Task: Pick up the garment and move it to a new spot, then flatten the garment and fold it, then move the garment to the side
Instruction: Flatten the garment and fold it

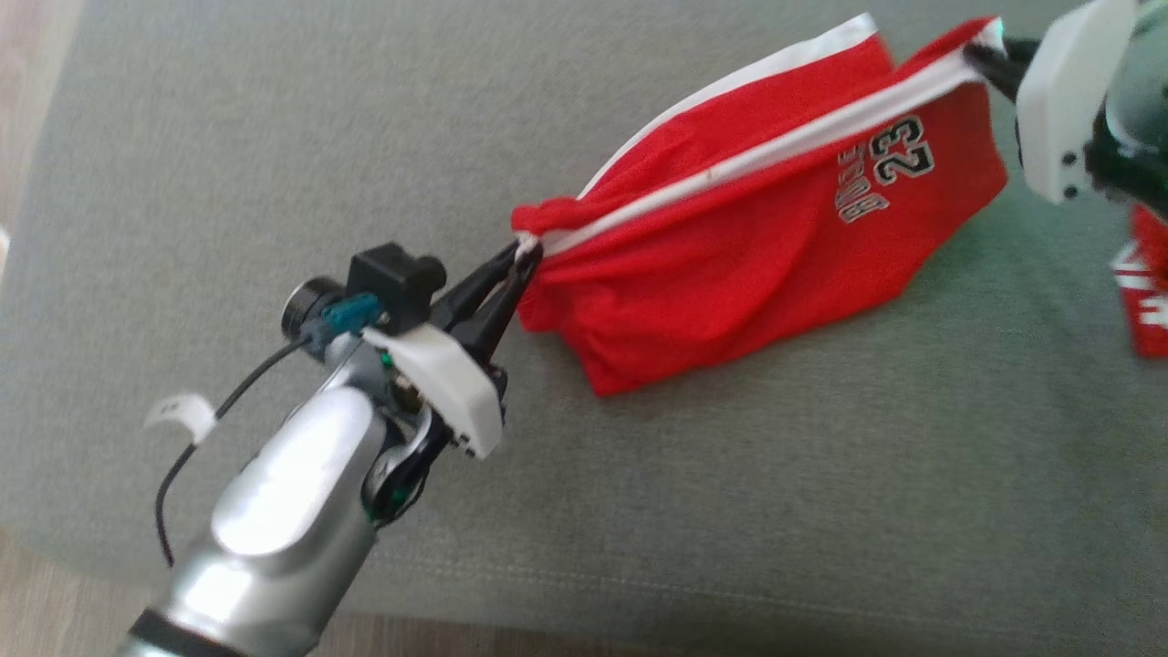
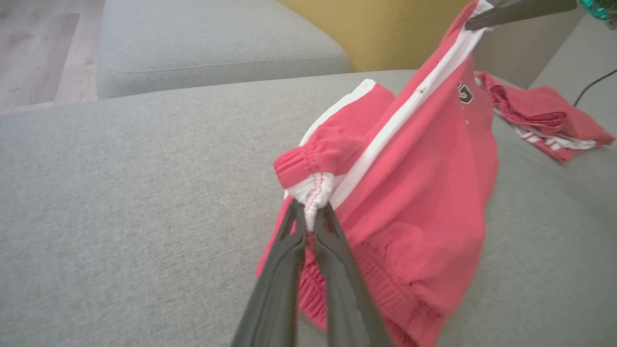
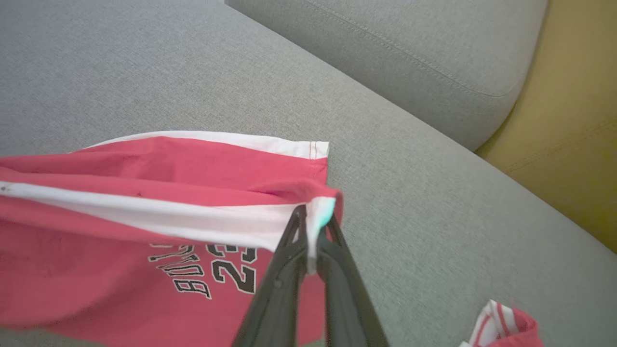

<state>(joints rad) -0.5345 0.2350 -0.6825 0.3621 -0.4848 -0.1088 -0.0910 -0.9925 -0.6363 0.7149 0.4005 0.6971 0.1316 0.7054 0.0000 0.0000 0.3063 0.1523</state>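
The garment [image 1: 730, 246] is a pair of red shorts with a white side stripe and a "23" print, held stretched between both grippers over the grey sofa cushion [image 1: 274, 164]. My left gripper [image 1: 522, 255] is shut on the gathered waistband end [image 2: 312, 193]. My right gripper [image 1: 981, 55] is shut on the white stripe at the hem end [image 3: 313, 217]. The lower part of the garment [image 2: 424, 231] hangs down and rests on the cushion. The print shows in the right wrist view on the garment [image 3: 120, 255].
A second red and white garment [image 1: 1148, 292] lies on the cushion at the right, also seen as a crumpled red piece [image 2: 544, 120]. A yellow cushion [image 3: 569, 120] and a grey back cushion [image 2: 207, 43] stand behind. Wooden floor [image 1: 27, 109] lies beyond the sofa's edges.
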